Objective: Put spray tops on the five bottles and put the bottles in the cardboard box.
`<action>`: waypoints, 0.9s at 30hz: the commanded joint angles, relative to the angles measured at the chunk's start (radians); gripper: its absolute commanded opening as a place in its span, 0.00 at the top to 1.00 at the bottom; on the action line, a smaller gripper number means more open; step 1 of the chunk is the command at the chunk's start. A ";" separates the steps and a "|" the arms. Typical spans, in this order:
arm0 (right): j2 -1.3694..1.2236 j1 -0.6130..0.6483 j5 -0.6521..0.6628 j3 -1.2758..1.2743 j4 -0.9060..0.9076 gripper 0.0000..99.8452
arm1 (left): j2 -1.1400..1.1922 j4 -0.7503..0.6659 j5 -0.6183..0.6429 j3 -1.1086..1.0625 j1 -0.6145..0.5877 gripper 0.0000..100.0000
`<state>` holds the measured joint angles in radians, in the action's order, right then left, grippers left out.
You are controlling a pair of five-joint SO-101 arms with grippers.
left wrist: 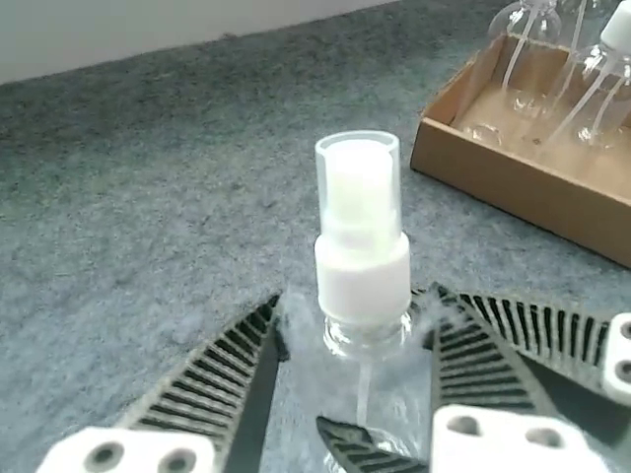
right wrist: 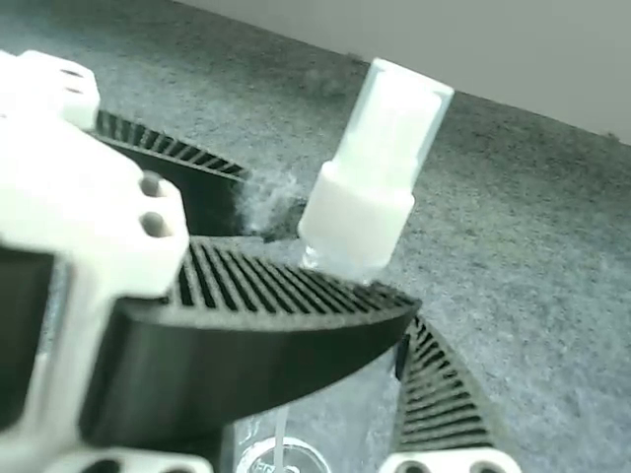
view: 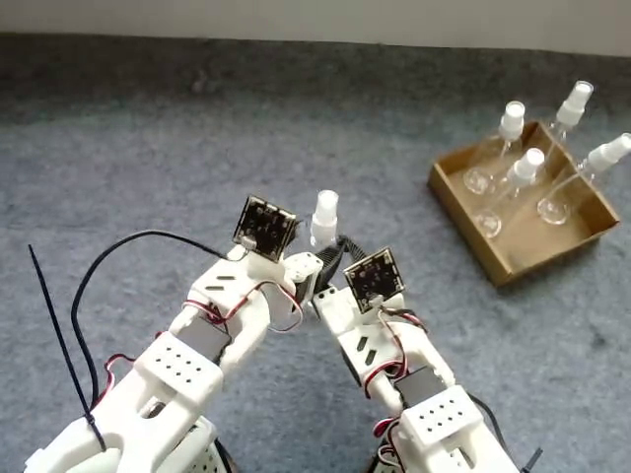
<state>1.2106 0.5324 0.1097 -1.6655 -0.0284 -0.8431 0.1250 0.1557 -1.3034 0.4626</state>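
High view: the two arms meet in the middle of the grey carpet (view: pixel 148 148). The left gripper (view: pixel 304 264) and the right gripper (view: pixel 333 258) are side by side at one bottle (view: pixel 322 239) that stands up straight. Its spray top (view: pixel 325 207) is on and sticks up above both of them. The cardboard box (view: pixel 463 212) lies well apart, toward the carpet's far right corner. It is turned a bit, with bare carpet between it and the far edge. In it lie four bottles (view: pixel 508 192) with tops on, and some tops poke out over the box's far rim. There is lots of open carpet between the standing bottle and the box, and more on the far left. A black cable (view: pixel 99 261) loops beside the left arm.

Left wrist view: the left gripper's two fingers (left wrist: pixel 222 379) are on both sides of the bottle, just under the white collar. It is part open around the bottle. The box shows beyond, with open carpet in between.

Right wrist view: the right gripper is close against the bottle's clear body, high up, just under the collar. I cannot tell if it is squeezing or loose. Behind the spray top, bare carpet runs to the far edge.
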 commanded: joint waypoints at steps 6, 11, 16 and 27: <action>0.019 0.001 -0.005 -0.061 -0.008 0.96 | -0.012 0.259 -0.012 0.185 0.010 0.83; 0.019 0.001 -0.005 -0.061 -0.008 0.96 | -0.012 0.259 -0.012 0.186 0.008 0.83; 0.019 0.002 -0.005 -0.061 -0.008 0.96 | -0.110 0.264 -0.012 0.186 0.007 0.83; 0.019 0.002 -0.006 -0.062 -0.008 0.96 | -0.328 0.436 -0.014 0.186 -0.015 0.83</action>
<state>1.2121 0.5309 0.1066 -1.6655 -0.0299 -1.0948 0.5056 0.1511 -1.1715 0.4657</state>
